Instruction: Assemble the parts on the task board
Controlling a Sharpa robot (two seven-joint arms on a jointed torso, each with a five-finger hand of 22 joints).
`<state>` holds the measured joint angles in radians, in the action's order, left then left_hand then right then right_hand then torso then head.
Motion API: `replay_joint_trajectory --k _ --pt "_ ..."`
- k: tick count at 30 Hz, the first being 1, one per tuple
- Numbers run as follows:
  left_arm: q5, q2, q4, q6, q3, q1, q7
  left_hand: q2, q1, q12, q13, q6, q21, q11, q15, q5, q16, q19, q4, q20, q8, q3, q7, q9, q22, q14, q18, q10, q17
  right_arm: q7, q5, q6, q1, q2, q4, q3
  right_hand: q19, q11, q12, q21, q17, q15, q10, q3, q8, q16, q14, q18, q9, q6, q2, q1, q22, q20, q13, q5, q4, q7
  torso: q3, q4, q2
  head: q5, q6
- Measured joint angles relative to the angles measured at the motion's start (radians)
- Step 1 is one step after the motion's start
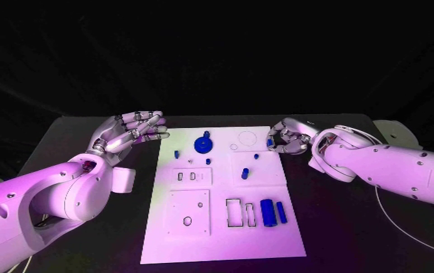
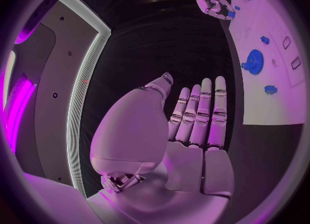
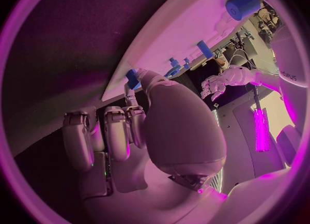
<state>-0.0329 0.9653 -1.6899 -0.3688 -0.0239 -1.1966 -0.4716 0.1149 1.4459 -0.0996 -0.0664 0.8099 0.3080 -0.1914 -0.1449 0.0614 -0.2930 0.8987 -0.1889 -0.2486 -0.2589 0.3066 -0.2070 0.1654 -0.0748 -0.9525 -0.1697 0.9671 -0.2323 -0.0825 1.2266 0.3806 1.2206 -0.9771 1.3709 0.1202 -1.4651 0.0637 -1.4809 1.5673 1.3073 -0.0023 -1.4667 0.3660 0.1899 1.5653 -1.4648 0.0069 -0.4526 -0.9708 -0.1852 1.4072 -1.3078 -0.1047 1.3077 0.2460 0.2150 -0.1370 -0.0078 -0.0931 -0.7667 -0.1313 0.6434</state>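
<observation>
The white task board (image 1: 217, 235) lies in the middle of the black table. On it are a blue gear (image 1: 204, 143), a few small blue pieces such as one peg (image 1: 245, 173), and two blue cylinders (image 1: 274, 213) near the front right. My right hand (image 1: 290, 137) is at the board's far right edge, fingers curled, pinching a small blue part (image 1: 269, 142) between thumb and finger; the right wrist view shows that part (image 3: 133, 77) at the fingertips. Beside the board's far left corner, my left hand (image 1: 132, 129) hovers with fingers spread and nothing in it, its palm (image 2: 194, 131) bare.
Rectangular slots (image 1: 241, 212) and a square plate with a hole (image 1: 188, 213) sit in the board's near half. A thin cable (image 1: 391, 213) runs across the table at the right. Black table surface (image 1: 344, 235) surrounds the board.
</observation>
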Motion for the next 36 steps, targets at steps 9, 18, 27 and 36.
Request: replay_joint_trajectory --k 9,18,27,36 --pt "0.0 0.0 0.0 0.0 0.0 0.0 0.001 0.0 0.0 0.0 0.0 0.0 0.0 0.0 0.0 0.0 0.0 0.0 0.0 0.0 0.0 0.0 0.0 0.0 0.0 0.0 0.0 0.0 0.0 0.008 0.0 0.042 -0.001 0.004 -0.001 0.0 0.001 -0.02 -0.009 0.0 0.0 -0.02 -0.001 0.064 0.035 0.0 -0.002 0.0 -0.005 -0.025 0.035 0.015 0.0 0.016 0.0 -0.082 -0.027 0.01 -0.0007 -0.0002 0.0 0.0 0.002" --pt "0.0 0.001 0.0 0.0 0.0 0.0 0.001 0.0 0.0 0.0 0.0 0.0 0.0 0.0 0.0 0.0 0.0 0.0 0.0 0.0 0.0 0.0 0.0 0.0 0.0 0.0 0.0 0.0 0.0 0.012 -0.001 0.095 0.0 -0.009 0.071 -0.001 0.001 -0.026 -0.014 0.0 0.001 -0.027 0.002 0.074 0.035 0.0 -0.002 0.0 -0.005 -0.028 0.047 0.008 0.0 0.021 0.0 -0.077 -0.036 0.007 -0.0006 0.0007 0.001 0.003 0.007" --pt "0.0 0.0 0.004 0.0 0.0 0.0 0.001 0.0 0.0 0.0 0.0 0.006 0.0 0.0 0.0 0.0 0.0 0.0 0.0 0.0 0.0 0.0 -0.001 0.0 0.0 0.0 0.0 0.0 -0.001 0.084 0.032 0.139 0.015 -0.011 0.205 -0.004 -0.001 -0.03 -0.014 -0.001 0.001 -0.027 -0.002 0.082 0.035 0.0 -0.002 0.0 -0.005 -0.028 0.054 0.001 0.0 0.026 0.0 -0.077 -0.033 0.007 -0.0015 0.0006 0.003 0.009 0.009" --pt "0.0 -0.005 0.011 0.0 0.0 0.0 0.002 0.0 0.0 0.0 0.0 0.006 0.0 0.0 0.0 0.0 0.0 0.0 -0.003 0.0 0.0 0.003 -0.002 0.0 0.0 0.0 0.0 0.0 -0.001 0.189 0.086 0.174 0.021 0.086 0.272 -0.004 -0.001 -0.03 -0.014 -0.001 0.001 -0.027 -0.002 0.082 0.035 0.0 -0.002 0.0 -0.005 -0.028 0.055 -0.001 0.0 0.026 0.0 -0.078 -0.033 0.007 -0.0018 0.0007 0.001 0.017 0.011"
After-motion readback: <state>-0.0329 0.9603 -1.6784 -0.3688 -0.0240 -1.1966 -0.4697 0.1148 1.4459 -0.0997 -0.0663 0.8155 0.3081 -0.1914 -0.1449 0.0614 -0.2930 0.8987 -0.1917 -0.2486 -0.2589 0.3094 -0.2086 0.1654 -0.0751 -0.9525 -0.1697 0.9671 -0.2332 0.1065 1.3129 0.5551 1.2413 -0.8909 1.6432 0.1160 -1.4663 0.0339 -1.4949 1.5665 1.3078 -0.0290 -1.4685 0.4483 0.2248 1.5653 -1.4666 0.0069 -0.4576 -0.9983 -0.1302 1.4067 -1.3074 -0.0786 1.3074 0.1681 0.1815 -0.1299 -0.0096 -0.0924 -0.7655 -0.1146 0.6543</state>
